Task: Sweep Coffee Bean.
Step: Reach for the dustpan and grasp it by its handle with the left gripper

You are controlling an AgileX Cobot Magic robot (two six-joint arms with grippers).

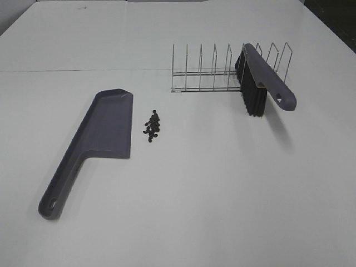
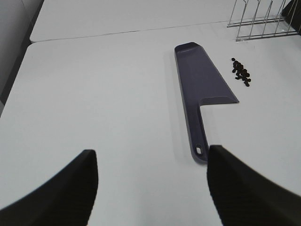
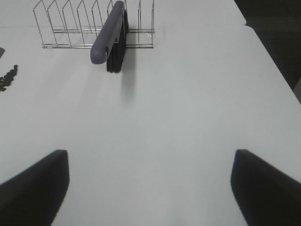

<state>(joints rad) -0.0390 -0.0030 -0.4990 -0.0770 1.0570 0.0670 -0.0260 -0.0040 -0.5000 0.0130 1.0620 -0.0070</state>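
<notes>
Black jaws, both pairs wide and empty, hang over the surface (image 1: 222, 211). The beans (image 1: 152, 126) sit heaped just beside the dustpan (image 1: 111, 125); the brush (image 1: 264, 72) leans in the rack (image 1: 200, 72). Pulling the brush crooked could drag the rack; a hard sweep would scatter beans.

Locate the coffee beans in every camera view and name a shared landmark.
Exterior high: coffee beans centre, just right of the dustpan.
Left wrist: coffee beans between the dustpan and the wire rack.
Right wrist: coffee beans at the frame edge, beyond the wire rack's end away from the brush.
Shared landmark: the wire rack.
</notes>
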